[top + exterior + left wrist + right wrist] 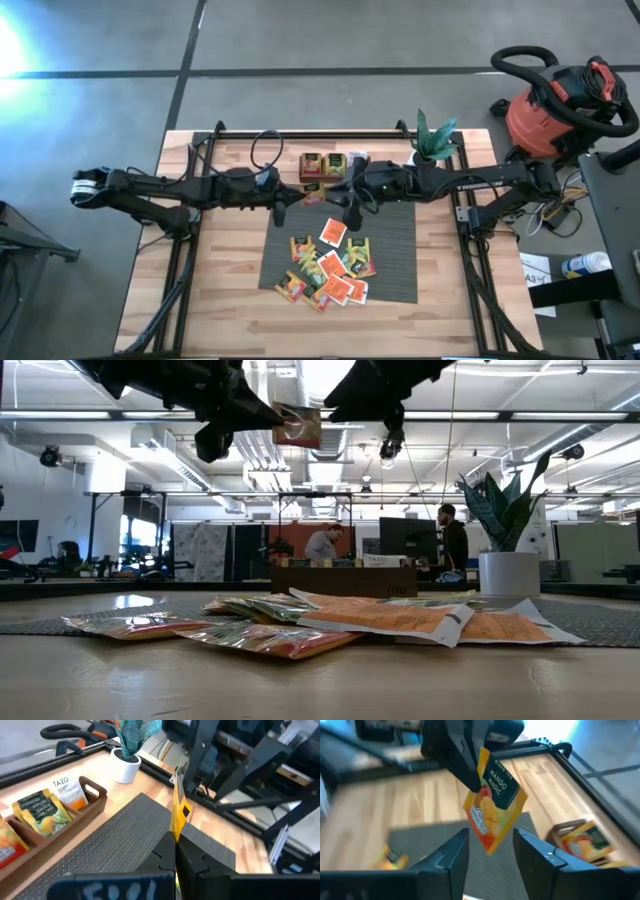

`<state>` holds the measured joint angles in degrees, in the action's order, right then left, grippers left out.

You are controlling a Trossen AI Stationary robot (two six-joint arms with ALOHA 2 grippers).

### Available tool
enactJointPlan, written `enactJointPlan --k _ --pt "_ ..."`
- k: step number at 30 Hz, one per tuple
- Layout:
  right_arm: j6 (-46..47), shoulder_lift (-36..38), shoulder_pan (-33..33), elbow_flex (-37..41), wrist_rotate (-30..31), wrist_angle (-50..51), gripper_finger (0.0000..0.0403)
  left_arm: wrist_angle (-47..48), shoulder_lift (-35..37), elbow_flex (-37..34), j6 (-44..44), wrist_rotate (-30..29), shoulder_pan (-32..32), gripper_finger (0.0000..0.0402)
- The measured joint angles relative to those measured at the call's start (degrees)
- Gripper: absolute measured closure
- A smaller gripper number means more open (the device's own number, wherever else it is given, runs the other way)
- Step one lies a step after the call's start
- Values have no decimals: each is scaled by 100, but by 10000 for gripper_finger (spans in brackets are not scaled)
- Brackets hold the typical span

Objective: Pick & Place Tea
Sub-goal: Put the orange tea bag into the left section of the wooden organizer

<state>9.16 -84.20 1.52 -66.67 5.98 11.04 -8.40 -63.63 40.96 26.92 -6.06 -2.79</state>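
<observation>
My left gripper (175, 840) is shut on a yellow-orange sachet marked "Mango Magic" (495, 800), held in the air above the grey ribbed mat (395, 235). The low view shows this sachet (297, 425) high above the table. My right gripper (490, 834) is open. Its fingers stand on either side of the sachet's lower corner without touching it. Several orange-red, yellow and green sachets (325, 270) lie flat in a heap on the mat. The dark wooden tray (325, 168) at the far side holds a few upright sachets. My left gripper pinches the sachet between its two fingers (465, 765) at one upper edge (479, 782). The fingers come from the table's left, slanting down. The sachet is lifted clear and hangs tilted, one corner pointing down. In the left wrist view it shows edge-on (177, 812).
A potted plant (432, 140) stands at the far right of the table, beside the tray. Black frame rails (190, 250) run along the table's left and right sides. A red shop vacuum (560, 100) sits on the floor beyond the right edge. People stand in the room behind (325, 545).
</observation>
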Motion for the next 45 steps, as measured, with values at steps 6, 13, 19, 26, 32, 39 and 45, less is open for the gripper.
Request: enactJointPlan --k 6,13,19,26,32,39,45 --pt "-442 -288 287 -777 -264 1136 249 87 -306 158 -806 0 4 401" --pt "-549 -616 623 -1492 -753 1820 263 156 -763 372 -1401 -39 4 401" --pt "-917 -1000 623 -1979 -953 2498 268 157 -922 414 -1853 -51 -29 401" --pt "-939 -1401 627 -2241 -1099 2572 273 172 -934 414 -2101 -62 -93 401" --pt "-959 -1437 645 -2309 -1217 2626 299 308 -934 405 -2197 -59 -180 401" --pt "-960 -1454 640 -2300 -1215 2644 361 293 -931 406 -2332 27 -188 401" --pt "-938 -1454 640 -2298 -1203 2650 393 288 -929 406 -2308 116 -190 401"
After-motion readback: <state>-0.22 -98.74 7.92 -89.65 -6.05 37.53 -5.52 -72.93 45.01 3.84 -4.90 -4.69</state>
